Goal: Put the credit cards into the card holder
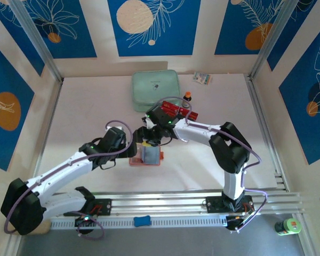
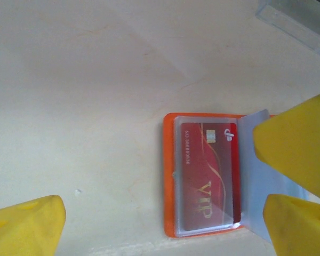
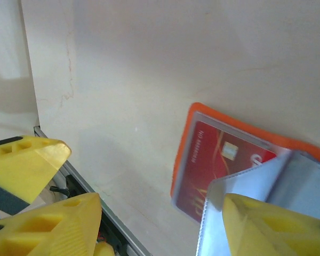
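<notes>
Now the card holder (image 2: 169, 176) lies open on the table's (image 1: 85, 106) near middle, one red card (image 2: 208, 176) sleeved — left gripper (image 2: 164, 213) and right gripper (image 3: 160, 205) released over it. Its raised clear sleeve (image 2: 256, 181) — seemingly touching a finger (image 2: 293, 149) — could snag and drag it.

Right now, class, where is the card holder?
Top view: the card holder lies open mid-table, on the near side of the green pouch, a red card in one pocket.
</notes>
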Robot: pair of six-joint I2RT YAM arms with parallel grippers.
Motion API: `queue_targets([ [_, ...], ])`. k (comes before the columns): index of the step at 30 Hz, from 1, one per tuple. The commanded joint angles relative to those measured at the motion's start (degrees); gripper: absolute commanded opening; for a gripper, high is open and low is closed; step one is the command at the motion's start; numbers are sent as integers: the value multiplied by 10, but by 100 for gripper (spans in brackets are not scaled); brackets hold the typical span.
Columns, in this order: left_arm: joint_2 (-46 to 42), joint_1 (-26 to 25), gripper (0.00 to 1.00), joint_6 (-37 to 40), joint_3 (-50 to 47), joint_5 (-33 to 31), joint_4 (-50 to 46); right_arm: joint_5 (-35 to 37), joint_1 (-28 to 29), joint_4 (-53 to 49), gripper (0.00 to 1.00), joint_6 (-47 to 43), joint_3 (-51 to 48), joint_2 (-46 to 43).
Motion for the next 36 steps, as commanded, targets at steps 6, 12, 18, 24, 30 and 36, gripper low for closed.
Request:
queue_targets([
  [6,-49,24,95,-7,-17,-17,-13,-2,24,-31,62,14,59,77],
  [12,-55,32,96,-5,-30,-10,-9,-10,24,-24,62,22,65,95],
  [18,-35,34,96,-2,-42,5,9,-9,23,-21,62,24,60,91],
  [24,-16,33,96,8,-58,18,32,-15,20,-14,62,30,62,101],
  [30,22,33,96,16,-70,33,64,-16,17,-12,62,35,63,102],
  [36,57,33,96,16,-76,40,97,-20,13,-13,62,38,69,97],
])
